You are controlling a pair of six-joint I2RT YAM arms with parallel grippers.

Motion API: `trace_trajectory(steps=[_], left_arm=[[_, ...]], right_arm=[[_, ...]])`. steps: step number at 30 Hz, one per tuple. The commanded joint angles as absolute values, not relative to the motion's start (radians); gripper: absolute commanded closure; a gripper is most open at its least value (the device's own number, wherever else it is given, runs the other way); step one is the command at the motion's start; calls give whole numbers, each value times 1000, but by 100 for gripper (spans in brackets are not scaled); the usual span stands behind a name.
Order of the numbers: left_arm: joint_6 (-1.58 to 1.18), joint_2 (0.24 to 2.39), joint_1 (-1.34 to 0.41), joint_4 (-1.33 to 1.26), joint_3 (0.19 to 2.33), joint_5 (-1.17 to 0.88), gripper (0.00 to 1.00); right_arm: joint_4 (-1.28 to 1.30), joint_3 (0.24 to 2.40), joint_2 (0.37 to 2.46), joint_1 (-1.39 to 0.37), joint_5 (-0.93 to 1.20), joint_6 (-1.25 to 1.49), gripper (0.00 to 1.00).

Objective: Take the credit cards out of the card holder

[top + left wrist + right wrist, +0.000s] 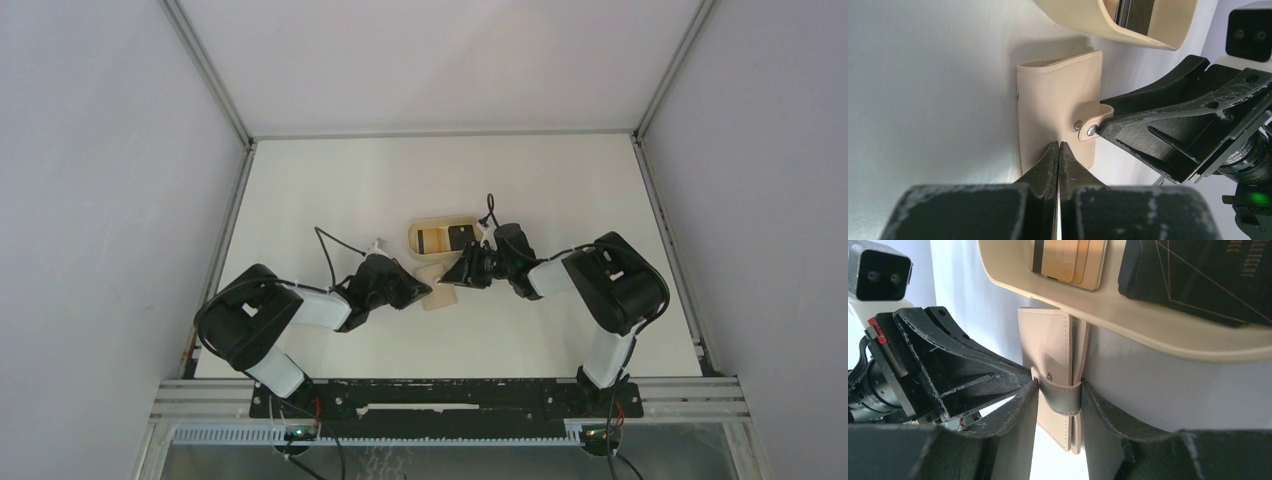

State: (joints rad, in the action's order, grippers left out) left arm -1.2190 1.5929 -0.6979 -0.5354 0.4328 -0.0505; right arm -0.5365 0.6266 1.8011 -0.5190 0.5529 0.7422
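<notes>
The beige card holder (437,292) (1053,100) (1045,340) lies closed just in front of the oval tray, its tab unsnapped. My right gripper (453,277) (1059,390) pinches it across the tab, one finger on each side. My left gripper (424,290) (1058,146) is shut, holds nothing, and its tips rest against the card holder's face. Several credit cards lie in the tray: overlapping tan ones, one with a dark stripe (432,240) (1065,260), and at least one black one (461,236) (1198,270).
The tan oval tray (415,235) (1088,20) (1148,320) sits right behind the card holder, its rim nearly touching it. Both arms meet at mid-table, fingers close together. White walls and metal rails border the tabletop.
</notes>
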Motion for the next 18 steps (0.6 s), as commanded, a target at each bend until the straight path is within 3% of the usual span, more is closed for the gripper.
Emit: trace_trajectory(steps=[1,13,18], left_arm=[[-1160,1623,-689,-415,426,20,100],[-1163,1629,-689,-433,415,17,100],[-1163,1626,-687,-433,413,18,100]], right_arm=[[-451,661,1827,-550,504,713,54],[-351,693,1824,-582,440,668,48],[-335,701,1835,-592,425,659,54]])
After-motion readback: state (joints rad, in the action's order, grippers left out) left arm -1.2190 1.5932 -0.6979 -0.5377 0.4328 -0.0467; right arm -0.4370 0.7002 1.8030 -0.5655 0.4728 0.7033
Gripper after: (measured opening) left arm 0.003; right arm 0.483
